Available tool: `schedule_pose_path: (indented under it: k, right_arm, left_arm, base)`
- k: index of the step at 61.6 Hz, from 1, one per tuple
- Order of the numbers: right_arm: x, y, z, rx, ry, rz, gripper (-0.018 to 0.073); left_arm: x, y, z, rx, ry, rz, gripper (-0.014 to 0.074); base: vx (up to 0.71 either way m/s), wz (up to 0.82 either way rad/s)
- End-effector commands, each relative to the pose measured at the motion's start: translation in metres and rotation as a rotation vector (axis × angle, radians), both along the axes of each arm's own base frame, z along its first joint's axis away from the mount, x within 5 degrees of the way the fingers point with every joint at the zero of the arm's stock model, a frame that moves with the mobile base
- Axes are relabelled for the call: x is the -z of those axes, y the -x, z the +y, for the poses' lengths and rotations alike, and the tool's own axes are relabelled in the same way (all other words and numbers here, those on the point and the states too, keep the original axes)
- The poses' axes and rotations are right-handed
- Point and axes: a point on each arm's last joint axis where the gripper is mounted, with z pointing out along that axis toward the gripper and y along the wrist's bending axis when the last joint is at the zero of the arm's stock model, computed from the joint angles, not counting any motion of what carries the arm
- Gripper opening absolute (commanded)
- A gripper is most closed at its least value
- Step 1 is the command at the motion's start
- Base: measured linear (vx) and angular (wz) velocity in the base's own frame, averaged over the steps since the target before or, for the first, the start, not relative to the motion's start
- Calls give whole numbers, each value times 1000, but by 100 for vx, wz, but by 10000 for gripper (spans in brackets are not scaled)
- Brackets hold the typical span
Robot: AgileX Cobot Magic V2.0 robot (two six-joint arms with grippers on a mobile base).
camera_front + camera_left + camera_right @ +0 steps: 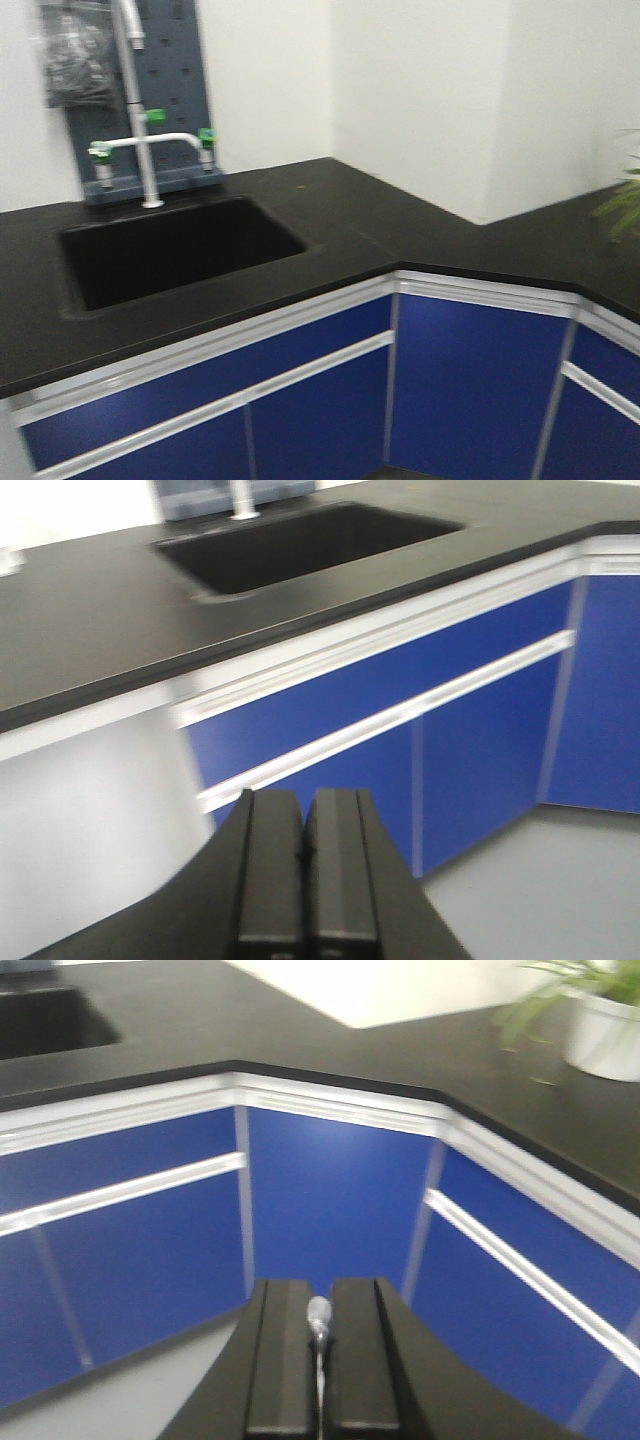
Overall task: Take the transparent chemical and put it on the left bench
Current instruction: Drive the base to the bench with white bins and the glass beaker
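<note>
The transparent chemical is out of view in all three views, and so is the left bench. In the left wrist view my left gripper (303, 798) is shut with nothing between its black fingers, and it hangs in front of blue cabinet doors (470, 710). In the right wrist view my right gripper (319, 1285) is also shut. A thin pale sliver with a rounded tip shows in the seam between its fingers, and I cannot tell what it is. It faces the inner corner of the blue cabinets (330, 1190).
A black corner benchtop (400, 220) holds a sunken black sink (180, 250) with a white faucet (140, 120) and a grey pegboard behind it. A potted plant (605, 1035) stands on the right wing. Grey floor (560, 890) lies below the cabinets.
</note>
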Motion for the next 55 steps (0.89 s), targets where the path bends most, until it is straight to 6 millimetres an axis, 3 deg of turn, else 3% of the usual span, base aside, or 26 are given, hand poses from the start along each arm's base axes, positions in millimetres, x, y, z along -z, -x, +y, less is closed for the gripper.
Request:
schedule_pose_path:
  k: [1,37,55]
  right_arm:
    - [-17,-2,0,-2,4,-106,-8]
    - [-17,-2,0,-2,4,-107,-8]
    - [-17,-2,0,-2,4,-107,-8]
  left_arm:
    - [-3,1,0,1,14,-81,-3]
    - [-3,1,0,1,14,-81,-3]
    - [-3,1,0,1,14,-81,-3]
  base:
    - [-2,63]
    - [9,78]
    - [19,54]
